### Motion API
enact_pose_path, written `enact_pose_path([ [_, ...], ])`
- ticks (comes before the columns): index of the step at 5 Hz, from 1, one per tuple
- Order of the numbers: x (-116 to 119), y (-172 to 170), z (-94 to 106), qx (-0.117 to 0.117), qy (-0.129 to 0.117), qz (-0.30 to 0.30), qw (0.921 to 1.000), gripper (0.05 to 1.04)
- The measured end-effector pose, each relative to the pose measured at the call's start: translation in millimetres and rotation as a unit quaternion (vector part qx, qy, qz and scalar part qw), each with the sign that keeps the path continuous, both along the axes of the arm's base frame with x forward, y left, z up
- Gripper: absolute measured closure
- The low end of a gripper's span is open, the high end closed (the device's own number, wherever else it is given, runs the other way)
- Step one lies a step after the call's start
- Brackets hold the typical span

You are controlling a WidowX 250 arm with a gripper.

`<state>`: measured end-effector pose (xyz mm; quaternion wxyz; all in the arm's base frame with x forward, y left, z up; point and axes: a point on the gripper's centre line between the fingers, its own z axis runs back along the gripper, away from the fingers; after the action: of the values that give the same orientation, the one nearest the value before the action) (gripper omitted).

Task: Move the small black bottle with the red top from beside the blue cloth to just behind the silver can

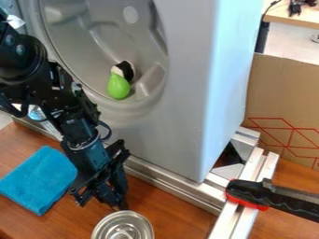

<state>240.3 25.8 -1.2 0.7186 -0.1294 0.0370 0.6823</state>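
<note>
Over the wooden table (171, 207), the hand (120, 205) adjoins a lid (124, 227).

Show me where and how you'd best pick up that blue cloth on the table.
I'd pinch the blue cloth by its corner nearest the camera, coming from above: it lies flat, with no upright side to grip, and that corner points away from the grey housing.

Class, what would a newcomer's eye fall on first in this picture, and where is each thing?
Probably the bright green, pear-shaped object, low in the round grey hollow. Next, perhaps, the square turquoise-blue cloth on the brown wooden surface at lower left. Then the black two-fingered tool, hanging by the shiny, round silver metal lid at the bottom.
</note>
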Motion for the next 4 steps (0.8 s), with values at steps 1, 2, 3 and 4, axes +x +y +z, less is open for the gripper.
enact_pose_path([
  [1,0.3,-0.9,-1.0,-0.003,0.003,-0.013,0.9999,0.367],
  [2,-1.7,0.6,4.2,0.002,0.007,-0.018,0.9998,0.098],
  [3,-1.3,2.3,16.6,0.01,-0.005,-0.019,0.9997,0.076],
  [4,-0.2,9.6,24.7,0.006,-0.021,-0.006,0.9997,0.082],
])
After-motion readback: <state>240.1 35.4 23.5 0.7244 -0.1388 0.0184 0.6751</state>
